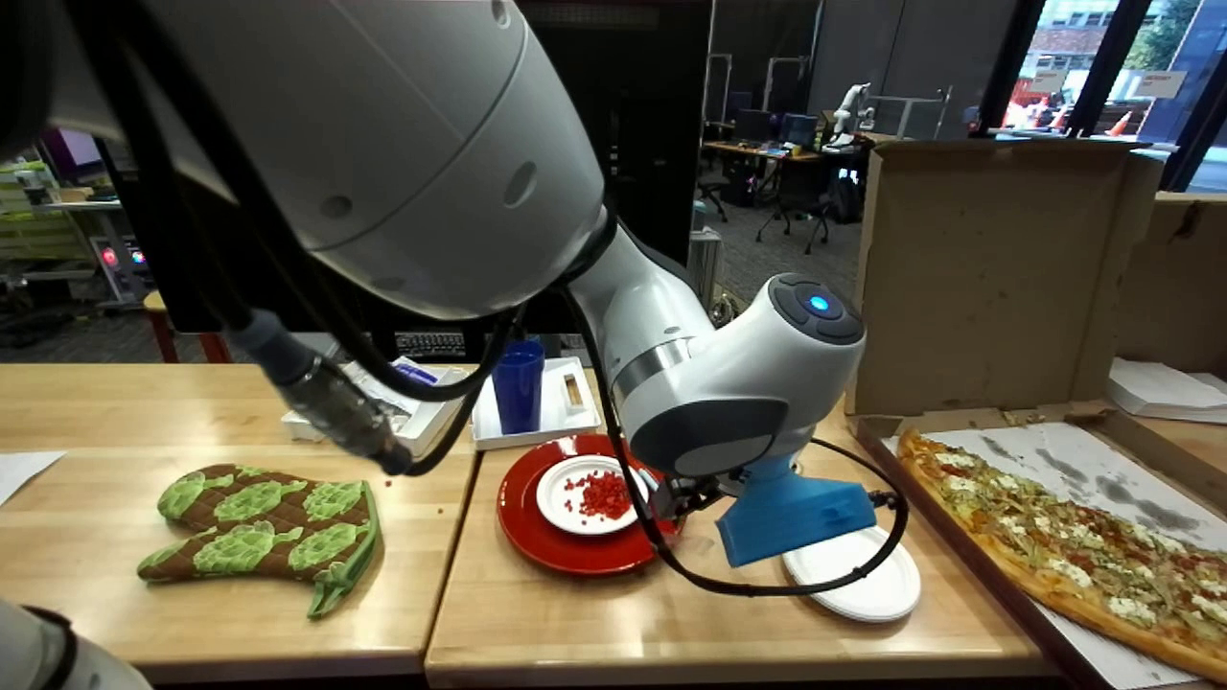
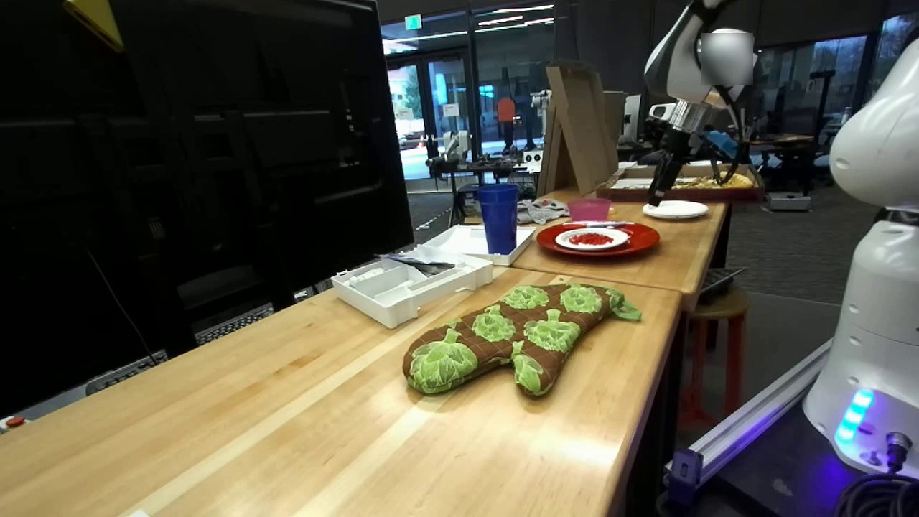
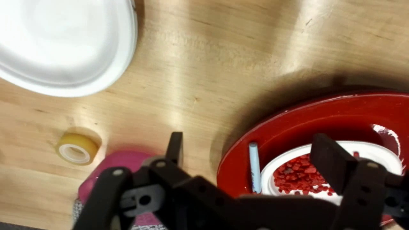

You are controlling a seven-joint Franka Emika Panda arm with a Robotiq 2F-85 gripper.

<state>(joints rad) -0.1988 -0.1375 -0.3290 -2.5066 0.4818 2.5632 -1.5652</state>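
Observation:
My gripper (image 3: 248,139) is open with nothing between its fingers. In the wrist view its fingers straddle the rim of a red plate (image 3: 235,175), above the table. A light blue marker (image 3: 254,167) lies on that rim, beside a small white plate (image 3: 380,155) holding red bits (image 3: 297,175). White paper plates (image 3: 64,48) lie apart from the red plate; they also show in both exterior views (image 1: 868,589) (image 2: 675,210). A yellow tape roll (image 3: 77,149) and a pink bowl (image 3: 124,161) are near the left finger, which partly hides the bowl.
An open pizza box (image 1: 997,287) with pizza (image 1: 1054,537) stands beside the plates. A blue cup (image 2: 498,219) stands on a white tray (image 2: 467,240), near another white tray (image 2: 388,294). A brown and green oven mitt (image 2: 517,330) lies on the adjoining table. A black screen (image 2: 179,143) stands behind.

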